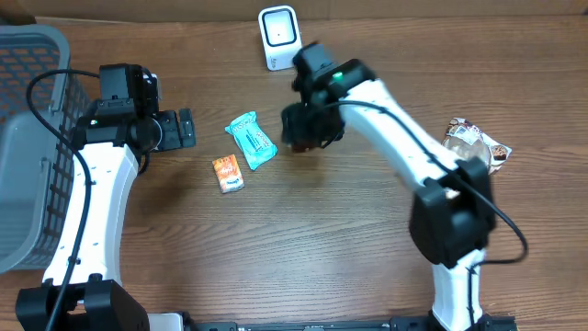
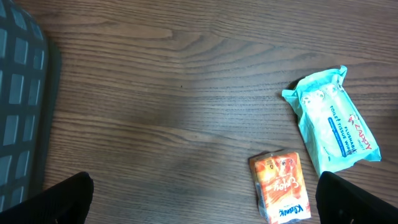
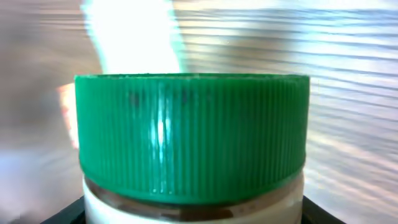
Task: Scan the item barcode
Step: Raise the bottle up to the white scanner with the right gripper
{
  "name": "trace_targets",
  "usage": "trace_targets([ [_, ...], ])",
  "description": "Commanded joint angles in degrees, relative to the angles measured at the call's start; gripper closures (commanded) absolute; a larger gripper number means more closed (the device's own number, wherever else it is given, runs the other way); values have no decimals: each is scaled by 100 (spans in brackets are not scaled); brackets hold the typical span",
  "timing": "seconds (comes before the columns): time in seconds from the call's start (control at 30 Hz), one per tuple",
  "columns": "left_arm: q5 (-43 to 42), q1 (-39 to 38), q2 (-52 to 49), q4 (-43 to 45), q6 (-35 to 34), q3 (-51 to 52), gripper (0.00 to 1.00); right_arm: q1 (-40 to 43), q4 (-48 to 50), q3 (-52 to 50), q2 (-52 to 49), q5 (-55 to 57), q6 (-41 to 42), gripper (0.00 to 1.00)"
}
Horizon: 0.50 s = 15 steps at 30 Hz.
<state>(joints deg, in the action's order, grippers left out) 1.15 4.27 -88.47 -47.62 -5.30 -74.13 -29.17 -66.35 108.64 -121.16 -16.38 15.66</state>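
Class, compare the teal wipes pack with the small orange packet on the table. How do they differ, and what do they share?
The teal wipes pack is larger and longer than the orange packet. The teal wipes pack is a soft pouch with a crimped end; the orange packet looks boxier. Both lie flat on the wooden table, close but apart.

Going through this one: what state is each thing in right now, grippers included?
left gripper: open, holding nothing
right gripper: closed on the jar
jar: green lid on, gripped
teal wipes pack: lying flat, untouched
orange pack: lying flat, apart from the wipes
white scanner: on the table, untouched
snack packet: lying at the right, untouched
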Motion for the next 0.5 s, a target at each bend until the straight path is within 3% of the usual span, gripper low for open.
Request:
trace_targets([
  [0.0, 55, 22, -39, 2, 168, 9, 0, 470, 0, 245, 525, -2577, -417, 34],
  [0.23, 55, 22, -39, 2, 168, 9, 1, 1270, -24, 234, 522, -5530, -417, 35],
  [0.47, 55, 22, -39, 2, 168, 9, 0, 1475, -17, 234, 522, -6765, -415, 36],
])
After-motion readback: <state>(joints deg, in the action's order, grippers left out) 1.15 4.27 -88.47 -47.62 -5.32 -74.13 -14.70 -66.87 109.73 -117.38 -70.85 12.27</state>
